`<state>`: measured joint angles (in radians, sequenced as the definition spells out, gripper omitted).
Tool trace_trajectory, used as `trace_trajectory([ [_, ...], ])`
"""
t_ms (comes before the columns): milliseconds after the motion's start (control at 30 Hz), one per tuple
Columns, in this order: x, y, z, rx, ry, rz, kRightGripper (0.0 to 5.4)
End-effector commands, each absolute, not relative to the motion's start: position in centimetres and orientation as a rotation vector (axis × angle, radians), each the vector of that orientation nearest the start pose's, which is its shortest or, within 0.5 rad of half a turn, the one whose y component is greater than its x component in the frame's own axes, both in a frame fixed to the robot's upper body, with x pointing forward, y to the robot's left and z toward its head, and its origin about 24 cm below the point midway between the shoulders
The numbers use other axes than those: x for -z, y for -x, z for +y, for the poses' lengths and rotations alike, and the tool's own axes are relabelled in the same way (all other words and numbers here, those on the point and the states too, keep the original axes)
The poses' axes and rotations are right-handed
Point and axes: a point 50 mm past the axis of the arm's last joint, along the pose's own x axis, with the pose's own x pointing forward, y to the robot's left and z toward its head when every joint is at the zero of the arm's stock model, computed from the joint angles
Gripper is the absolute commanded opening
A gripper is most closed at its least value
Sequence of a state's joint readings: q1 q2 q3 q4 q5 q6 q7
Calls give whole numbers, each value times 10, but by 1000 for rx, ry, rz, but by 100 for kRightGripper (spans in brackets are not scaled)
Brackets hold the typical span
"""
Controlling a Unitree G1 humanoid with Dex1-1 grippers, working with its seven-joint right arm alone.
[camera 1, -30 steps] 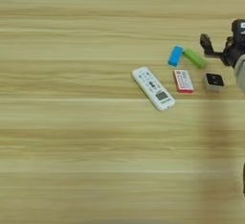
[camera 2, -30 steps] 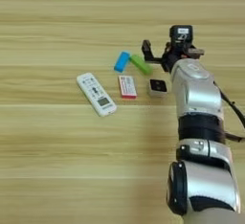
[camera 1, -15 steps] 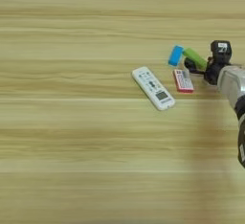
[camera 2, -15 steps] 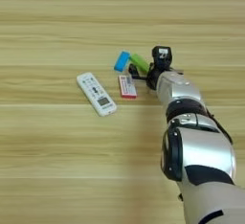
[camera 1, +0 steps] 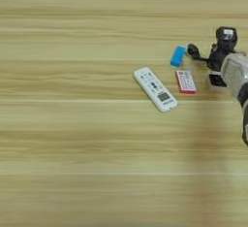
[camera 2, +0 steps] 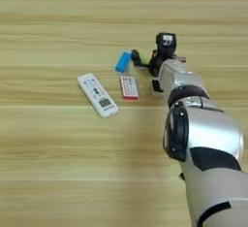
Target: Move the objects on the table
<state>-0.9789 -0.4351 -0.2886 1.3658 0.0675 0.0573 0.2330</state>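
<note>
Light-tan wood-grain table (camera 1: pixel 72 163) fills the view; horizontal streaks.

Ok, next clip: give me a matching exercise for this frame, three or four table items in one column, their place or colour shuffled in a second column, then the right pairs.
Column 1:
1. white remote
2. blue block
3. red piece
4. right gripper

Column 2:
A. lies just right of the remote, white label up
B. furthest left of the group, lying diagonally
C. right beside the blue block, at the end of the silver forearm
D. farthest up the table of the three loose items

Pairs: 1-B, 2-D, 3-A, 4-C
</note>
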Motion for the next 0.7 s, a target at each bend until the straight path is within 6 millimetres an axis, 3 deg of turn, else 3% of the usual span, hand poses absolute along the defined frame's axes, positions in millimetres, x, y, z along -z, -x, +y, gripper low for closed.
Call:
trace_trajectory([
  [33, -143, -401, -263, 71, -25, 183, 536],
  [400, -130, -401, -256, 58, -98, 254, 536],
  [700, -105, -394, -251, 57, -121, 400, 536],
])
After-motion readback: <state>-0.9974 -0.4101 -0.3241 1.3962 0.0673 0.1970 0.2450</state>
